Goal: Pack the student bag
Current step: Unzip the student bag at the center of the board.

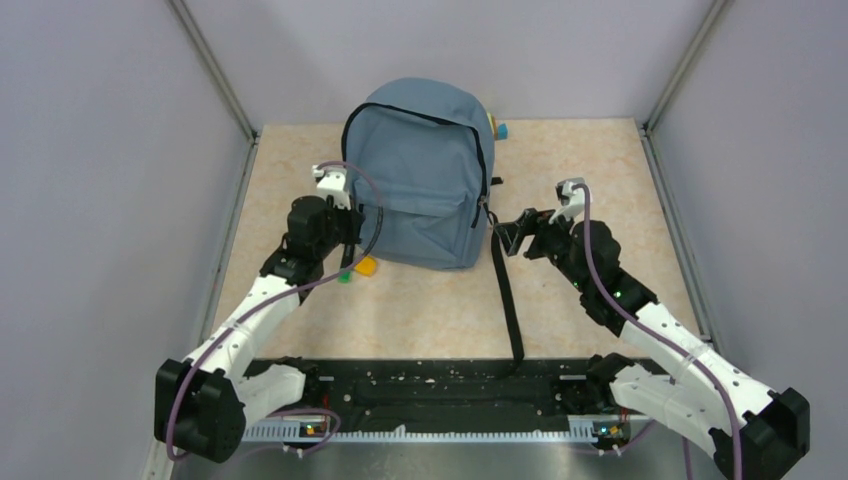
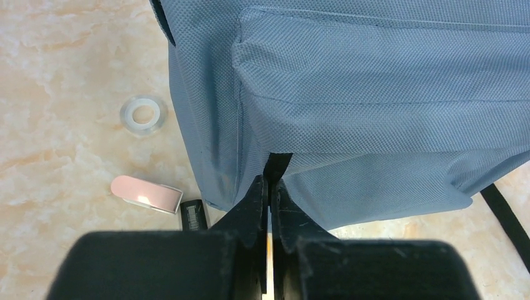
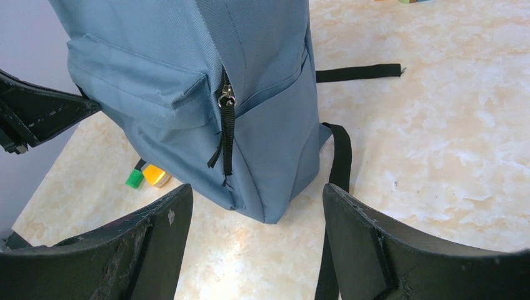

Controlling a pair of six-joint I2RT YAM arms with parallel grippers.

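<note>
The student bag (image 1: 420,180), grey-blue, stands upright at the back middle of the table. My left gripper (image 1: 350,228) is at its lower left corner. In the left wrist view this gripper (image 2: 270,181) is shut on a thin black tab (image 2: 278,162) that comes out at the corner of the bag's front pocket (image 2: 375,75). My right gripper (image 1: 512,236) stands open just right of the bag; in its own view the gripper (image 3: 256,192) has nothing between its fingers and faces the bag's (image 3: 187,75) near bottom corner. A black zip pull (image 3: 226,128) hangs on that side.
A long black strap (image 1: 506,295) trails from the bag toward the near edge. A yellow item (image 1: 367,266) and a green one (image 1: 345,277) lie by the bag's left corner. A clear tape roll (image 2: 143,115), a pink block (image 2: 147,192) and a small black item (image 2: 194,214) lie beside the bag.
</note>
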